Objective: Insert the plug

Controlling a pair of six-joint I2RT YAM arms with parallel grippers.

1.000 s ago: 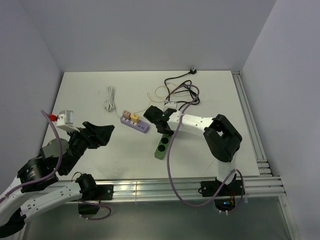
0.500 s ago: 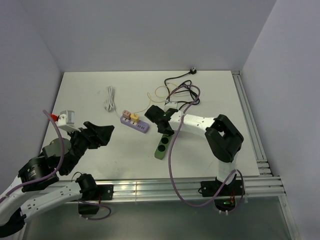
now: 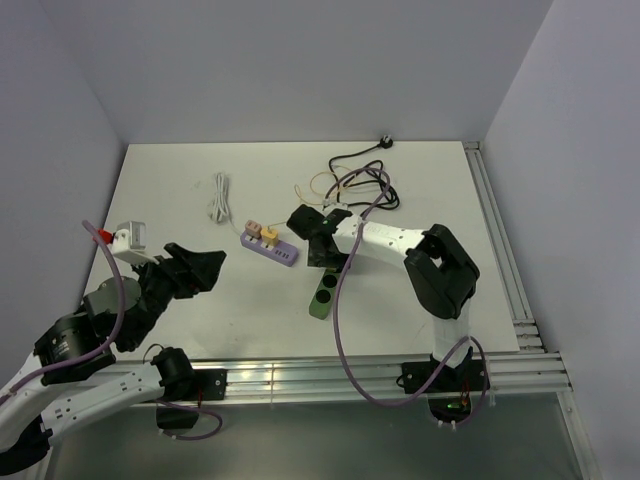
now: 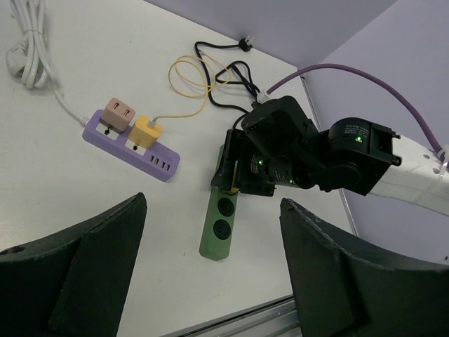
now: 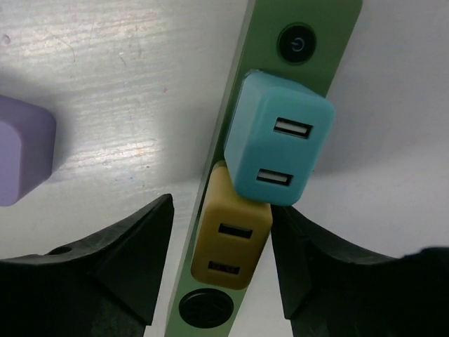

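Right gripper (image 5: 221, 256) stands partly open astride the yellow charger (image 5: 235, 235) in the green power strip (image 5: 337, 21); left gripper (image 4: 210, 260) gapes empty.

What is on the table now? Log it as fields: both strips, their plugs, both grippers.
green power strip: lies flat, teal charger and yellow charger plugged in side by side
purple power strip: holds pink adapter and yellow adapter
right gripper: open, astride the chargers
left gripper: open, empty, away from both strips
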